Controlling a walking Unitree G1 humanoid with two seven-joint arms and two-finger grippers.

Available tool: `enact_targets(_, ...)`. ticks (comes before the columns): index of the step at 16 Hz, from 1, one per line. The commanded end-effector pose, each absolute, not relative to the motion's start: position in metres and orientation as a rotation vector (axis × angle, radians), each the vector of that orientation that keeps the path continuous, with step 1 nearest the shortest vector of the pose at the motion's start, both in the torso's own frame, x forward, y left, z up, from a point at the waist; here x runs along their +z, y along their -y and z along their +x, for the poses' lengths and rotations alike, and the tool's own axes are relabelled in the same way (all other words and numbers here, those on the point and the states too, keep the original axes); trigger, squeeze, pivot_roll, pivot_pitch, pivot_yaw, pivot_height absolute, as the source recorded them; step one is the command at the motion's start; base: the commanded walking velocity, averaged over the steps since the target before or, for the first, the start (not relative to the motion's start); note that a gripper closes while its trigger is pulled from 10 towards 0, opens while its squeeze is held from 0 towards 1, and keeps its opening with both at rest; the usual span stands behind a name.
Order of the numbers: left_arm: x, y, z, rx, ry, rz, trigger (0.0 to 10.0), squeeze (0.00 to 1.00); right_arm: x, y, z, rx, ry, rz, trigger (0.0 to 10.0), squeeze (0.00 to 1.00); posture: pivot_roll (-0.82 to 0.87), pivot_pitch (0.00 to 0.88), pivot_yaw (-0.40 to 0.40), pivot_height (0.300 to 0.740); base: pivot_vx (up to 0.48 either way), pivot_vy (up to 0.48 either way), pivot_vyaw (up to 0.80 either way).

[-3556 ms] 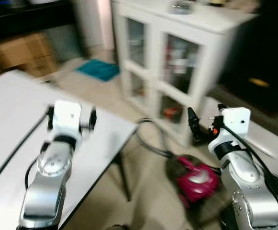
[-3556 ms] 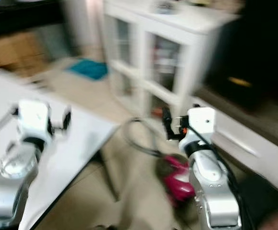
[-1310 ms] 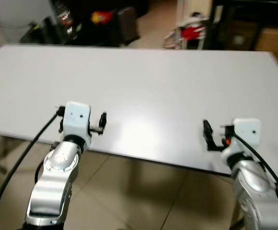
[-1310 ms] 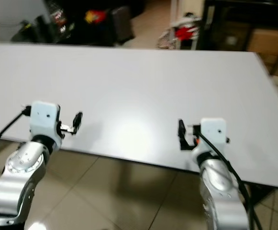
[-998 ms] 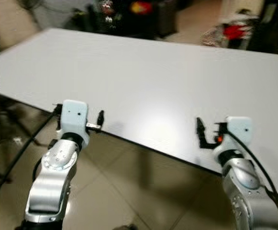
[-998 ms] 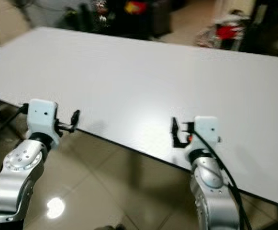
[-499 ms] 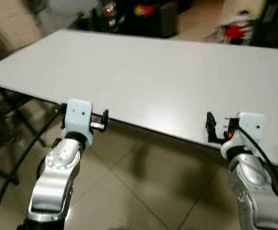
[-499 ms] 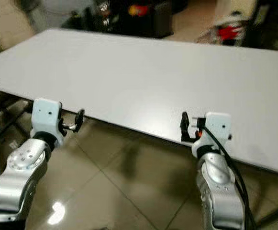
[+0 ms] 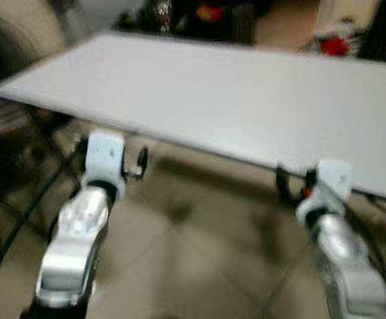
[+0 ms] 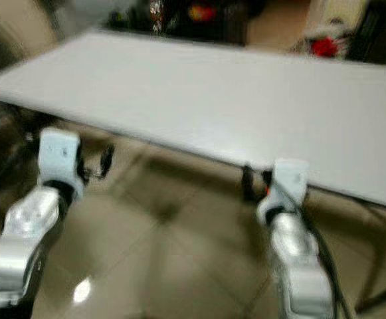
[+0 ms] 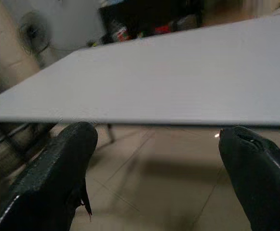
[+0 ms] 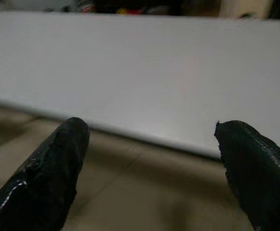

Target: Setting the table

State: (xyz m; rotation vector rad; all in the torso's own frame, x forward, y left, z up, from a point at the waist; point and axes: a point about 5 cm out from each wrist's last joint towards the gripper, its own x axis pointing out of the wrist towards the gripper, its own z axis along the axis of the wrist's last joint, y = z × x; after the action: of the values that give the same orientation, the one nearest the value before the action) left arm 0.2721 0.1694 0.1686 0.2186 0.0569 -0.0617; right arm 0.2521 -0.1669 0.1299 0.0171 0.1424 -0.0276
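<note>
A white table is seen across the upper half of the blurred head views, its near edge running from the upper left down toward the right edge of the frame; its top is plain white in every view. In the left wrist view the tabletop is seen from above at a slant, as a broad white surface. The left gripper is held in front of the near edge, over the floor, at left of centre in the head views; its two black fingers are spread wide with nothing between them. The right gripper is held just short of the table edge at lower right of centre; its fingers are likewise spread wide, and nothing is gripped. Both silver arms are seen rising from the bottom of the head frames, the left arm with a black cable alongside it. Beige tiled floor is seen below the table, with a bright reflection at lower left of the right eye view. Dark clutter with red items is seen beyond the far edge at top, too blurred to identify. A fan is seen at upper left of the left wrist view.
</note>
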Motion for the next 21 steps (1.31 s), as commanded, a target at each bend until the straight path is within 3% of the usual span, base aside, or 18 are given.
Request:
enact_targets(1, 0.171, -0.17, 0.272, -0.061, -0.048, 0.214, 10.0, 0.0, 0.135, 0.162, 0.254, 0.009, -0.12, 0.028, 10.0, 0.0, -0.09, 0.041, 0.085, 0.74, 0.0, 0.0, 0.8)
enact_targets(16, 0.177, -0.178, 0.269, -0.036, -0.035, 0.203, 10.0, 0.0, 0.134, 0.144, 0.259, 0.141, -0.118, 0.051, 10.0, 0.0, -0.07, 0.003, 0.071, 0.74, 0.0, 0.0, 0.8)
enact_targets(21, 0.172, -0.182, 0.265, -0.017, -0.051, 0.189, 10.0, 0.0, 0.132, 0.147, 0.259, 0.116, -0.118, 0.06, 10.0, 0.0, -0.06, 0.003, 0.066, 0.74, 0.106, 0.0, 0.0)
